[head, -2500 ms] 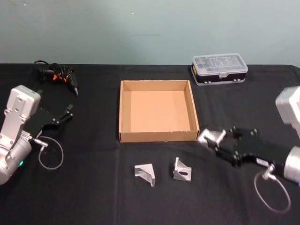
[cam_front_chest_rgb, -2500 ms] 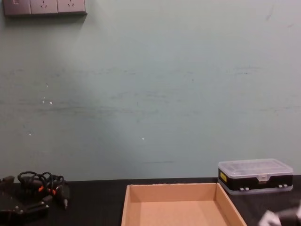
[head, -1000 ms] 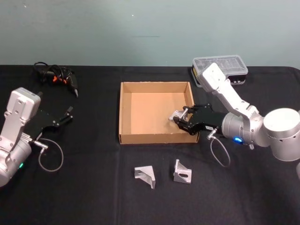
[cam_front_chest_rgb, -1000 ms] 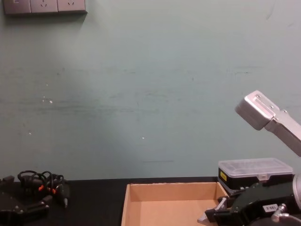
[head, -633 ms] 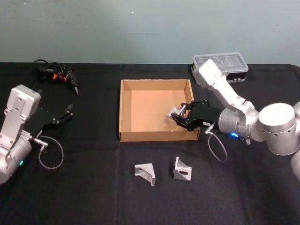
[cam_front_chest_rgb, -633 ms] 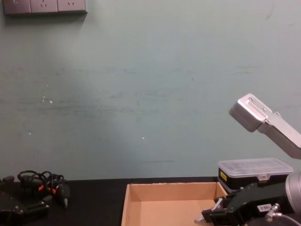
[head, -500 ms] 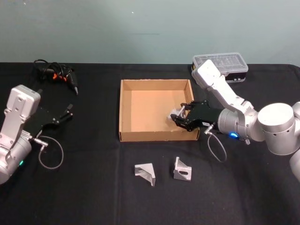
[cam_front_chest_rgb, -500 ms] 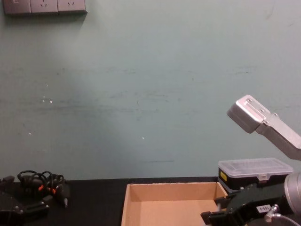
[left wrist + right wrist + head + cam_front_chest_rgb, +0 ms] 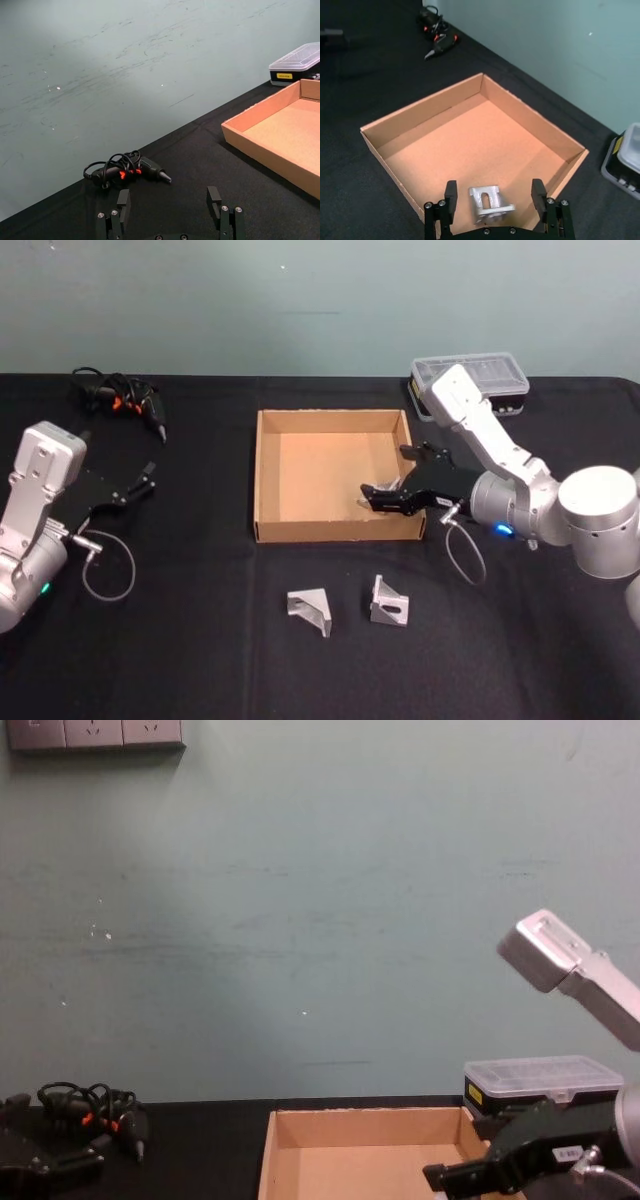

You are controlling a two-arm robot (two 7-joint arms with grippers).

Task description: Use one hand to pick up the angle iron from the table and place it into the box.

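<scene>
While the left arm sits at the table's left side, the left gripper [image 9: 141, 485] hangs over the table [image 9: 200, 660] with its fingers [image 9: 123, 199] spread wide and nothing between them. Behind it, near the wall, lies a black tool with orange marks and a coiled cable [image 9: 122, 400].

Centre: the box [image 9: 330, 532], tan cardboard, lidless, low walls. In front of it, on the bare table, stand a second angle iron [image 9: 310, 611] and, to its right, a third angle iron [image 9: 389, 603]. They are apart from each other and from the box.

The right gripper [image 9: 391, 474] reaches in over the box's right wall, near the front right corner. Its fingers [image 9: 450, 194] are wide open. The angle iron [image 9: 490, 201] lies on the box floor between them, in the front right part of the box. The right wrist view shows a clear gap to each finger, so there is no contact and nothing is gripped.

Far right: a black case with clear lid [image 9: 468, 386] on the table, beyond the box's rear right corner.
</scene>
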